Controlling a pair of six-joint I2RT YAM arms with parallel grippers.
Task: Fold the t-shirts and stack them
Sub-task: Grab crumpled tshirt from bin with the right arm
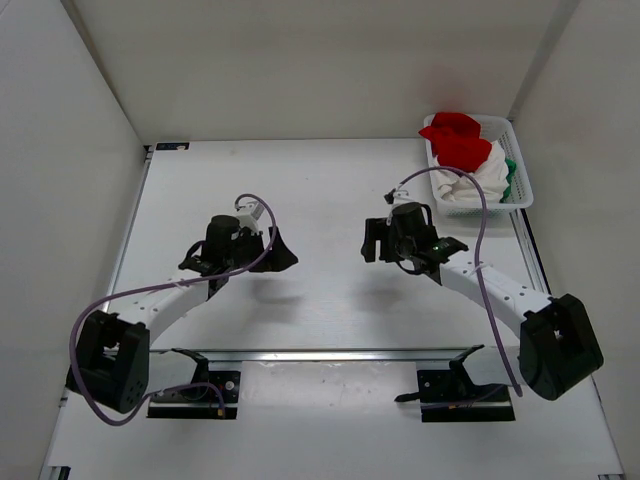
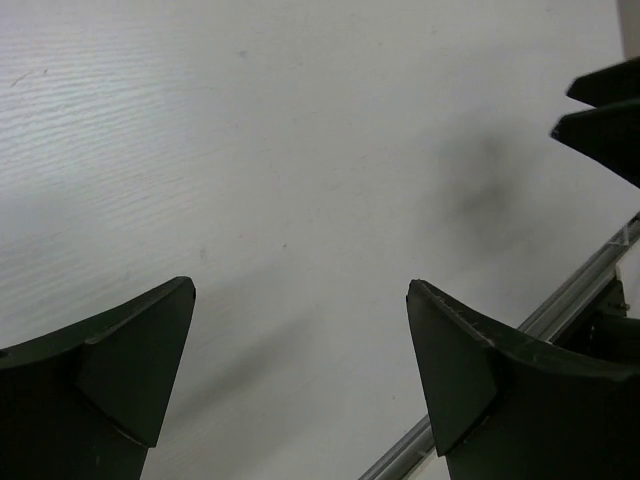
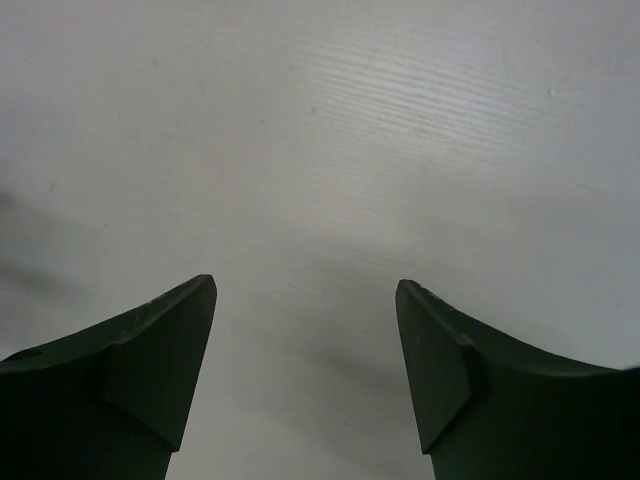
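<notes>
Nothing is folded yet: the red t-shirt (image 1: 458, 140), white t-shirt (image 1: 478, 184) and green t-shirt (image 1: 511, 178) sit heaped in the basket (image 1: 487, 210) at the far right of the table (image 1: 320, 180). The left gripper (image 2: 300, 290) and right gripper (image 3: 305, 285) hover mid-table, well apart from them, with fingers wide and holding nothing.

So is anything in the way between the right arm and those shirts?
Nothing visible does. Only open table lies between the right fingers and the basket, and the red t-shirt lies uppermost there, over the white t-shirt and green t-shirt.
</notes>
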